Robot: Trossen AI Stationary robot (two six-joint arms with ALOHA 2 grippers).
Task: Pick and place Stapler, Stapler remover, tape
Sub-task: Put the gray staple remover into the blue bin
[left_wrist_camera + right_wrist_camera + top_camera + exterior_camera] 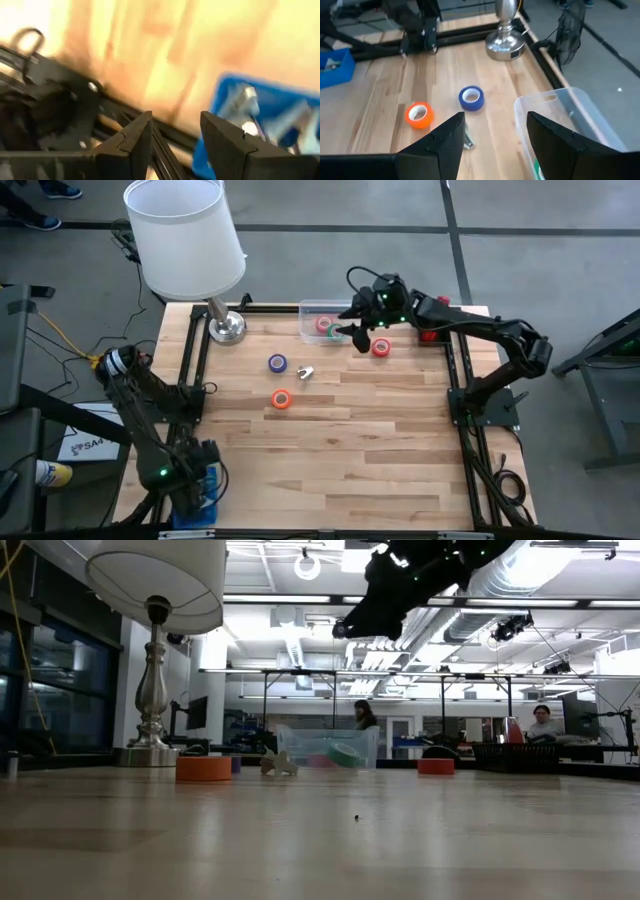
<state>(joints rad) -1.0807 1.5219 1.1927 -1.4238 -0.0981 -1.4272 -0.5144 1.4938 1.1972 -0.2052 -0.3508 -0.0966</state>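
Observation:
A clear plastic container (pixel 318 308) stands at the table's far edge with a red roll (pixel 323 324) and a green roll (pixel 345 753) in it. On the table lie a red tape roll (pixel 381 347), a blue-purple roll (pixel 277 363), an orange roll (pixel 282 399) and a small silvery staple remover (pixel 306 371). A red piece (pixel 430 335), perhaps the stapler, shows under my right arm and is mostly hidden. My right gripper (pixel 356 332) hangs open and empty, high above the container's right end (pixel 570 115). My left gripper (pixel 175 135) is open and empty at the near left corner.
A lamp with a white shade (pixel 185 230) and a silver base (pixel 226 327) stands at the far left. A blue bin (pixel 197 492) with metal pieces sits at the near left corner by my left gripper. Black frame rails (pixel 462 380) run along both sides. People show in the room behind.

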